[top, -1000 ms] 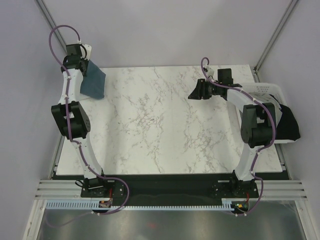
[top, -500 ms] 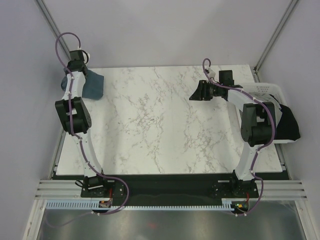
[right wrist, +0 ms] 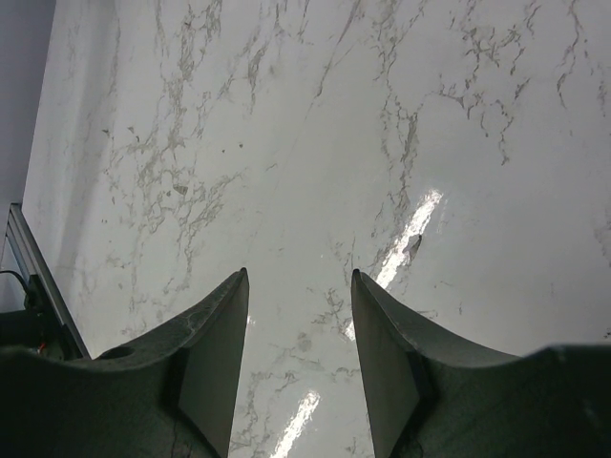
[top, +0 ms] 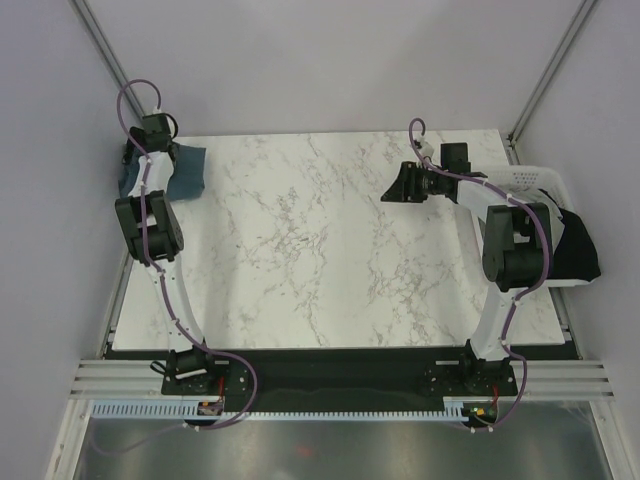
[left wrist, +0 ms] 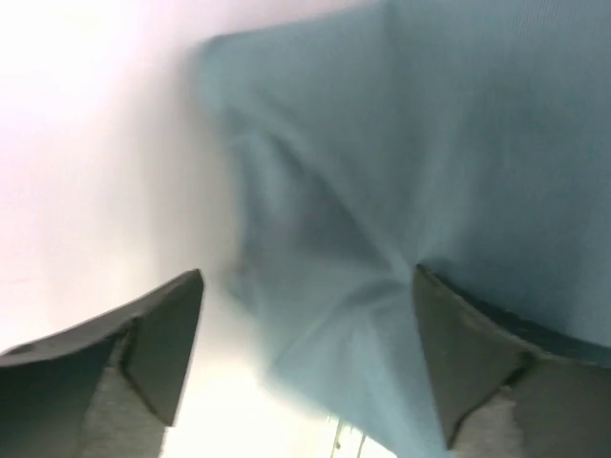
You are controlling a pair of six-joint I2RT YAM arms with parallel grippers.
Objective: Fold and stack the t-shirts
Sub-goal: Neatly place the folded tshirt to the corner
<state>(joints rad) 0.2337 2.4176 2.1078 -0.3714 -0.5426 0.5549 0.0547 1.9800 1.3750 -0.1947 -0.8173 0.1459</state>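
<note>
Slate-blue t-shirt (top: pixel 188 170) lies bunched at the upper left of the overhead view, on the far left corner of the marble table (top: pixel 300 250). Most of it shows just right of the left arm. A smaller flap of the same cloth shows on the other side of that arm, at the table's edge.

In the left wrist view the left gripper (left wrist: pixel 307 275) stands wide open. Its two dark fingers (left wrist: pixel 153 353) rise from the lower corners of the frame with a broad gap between them, and nothing is clamped there. The shirt (left wrist: pixel 430 143) fills the upper right and the middle of that frame, blurred and creased, just beyond the fingertips. Its folds run down behind the right-hand finger, and whether cloth touches that finger cannot be told. The upper left of the frame is washed-out white.

The right gripper (right wrist: pixel 299 275) sits at the upper right of the overhead view, well apart from the blue shirt. Its own camera shows the jaws partly apart, holding nothing, with bare veined marble between and beyond them.

At the right edge of the overhead view a black t-shirt (top: pixel 578 250) is bunched at the white basket (top: pixel 535 180), beside the right arm's elbow.
</note>
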